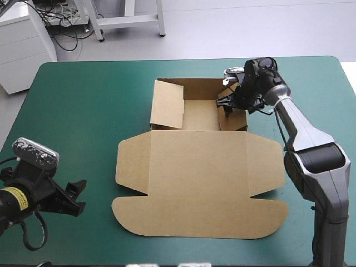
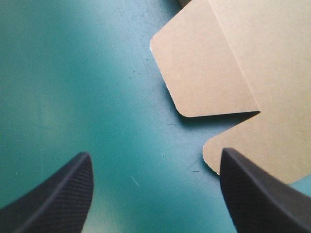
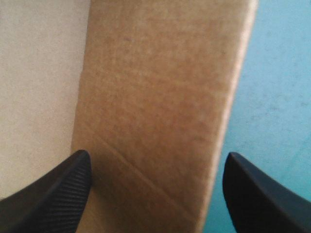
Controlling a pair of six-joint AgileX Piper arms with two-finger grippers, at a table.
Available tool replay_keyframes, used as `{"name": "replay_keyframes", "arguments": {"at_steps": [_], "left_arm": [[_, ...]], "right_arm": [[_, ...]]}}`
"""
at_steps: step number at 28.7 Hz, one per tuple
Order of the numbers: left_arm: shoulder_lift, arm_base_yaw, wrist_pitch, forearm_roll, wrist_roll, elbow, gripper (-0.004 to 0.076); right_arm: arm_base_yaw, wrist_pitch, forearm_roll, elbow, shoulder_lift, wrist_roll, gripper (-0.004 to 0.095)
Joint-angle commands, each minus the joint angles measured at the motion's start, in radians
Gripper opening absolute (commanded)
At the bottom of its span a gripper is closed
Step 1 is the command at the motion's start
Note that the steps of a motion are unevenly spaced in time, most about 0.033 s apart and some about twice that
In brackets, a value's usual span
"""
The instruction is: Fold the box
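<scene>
The brown box (image 1: 197,178) lies mid-table with its lid and rounded flaps spread flat toward the near edge. At its far end a tray has raised walls, and the left wall flap (image 1: 168,105) leans inward. My right gripper (image 1: 227,105) is open over the tray's right wall. In the right wrist view that wall (image 3: 155,97) fills the space between the fingers of the right gripper (image 3: 155,194). My left gripper (image 1: 75,197) is open near the table's front left, off the board. In the left wrist view the left gripper (image 2: 155,194) shows a rounded flap (image 2: 209,73) ahead.
The teal-green cover (image 1: 78,111) shows on every side of the box, widest on the left. The table's far edge runs a short way beyond the tray, and the right arm reaches in along the right side.
</scene>
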Motion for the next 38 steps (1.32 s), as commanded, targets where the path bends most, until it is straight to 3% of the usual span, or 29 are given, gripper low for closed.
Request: {"name": "replay_keyframes", "arguments": {"at_steps": [1, 3, 5, 6, 18, 24, 38], "left_arm": [[-0.025, -0.006, -0.047, 0.027, 0.007, 0.014, 0.0510], [-0.036, -0.006, -0.071, 0.027, 0.020, 0.034, 0.0505], [-0.036, -0.006, -0.086, 0.037, 0.034, 0.034, 0.0501], [-0.036, -0.006, -0.100, 0.041, 0.049, 0.034, 0.0502], [-0.034, -0.006, -0.157, 0.156, 0.042, 0.034, 0.0500], [0.008, -0.006, -0.161, 0.265, 0.010, 0.034, 0.0447], [0.097, -0.006, -0.189, 0.409, -0.096, 0.034, 0.0421]], "right_arm": [[-0.006, 0.007, 0.005, -0.026, -0.037, -0.001, 0.0506], [-0.006, 0.007, 0.007, -0.026, -0.033, -0.001, 0.0220], [-0.006, 0.007, 0.007, -0.026, -0.033, -0.012, 0.0028], [-0.006, 0.007, 0.007, -0.026, -0.033, -0.015, -0.0019], [-0.006, 0.007, -0.098, -0.026, -0.035, -0.013, -0.0013], [-0.006, 0.007, -0.183, -0.026, -0.051, -0.027, -0.0023], [-0.197, 0.007, -0.112, -0.026, -0.107, -0.058, -0.0023]]}}
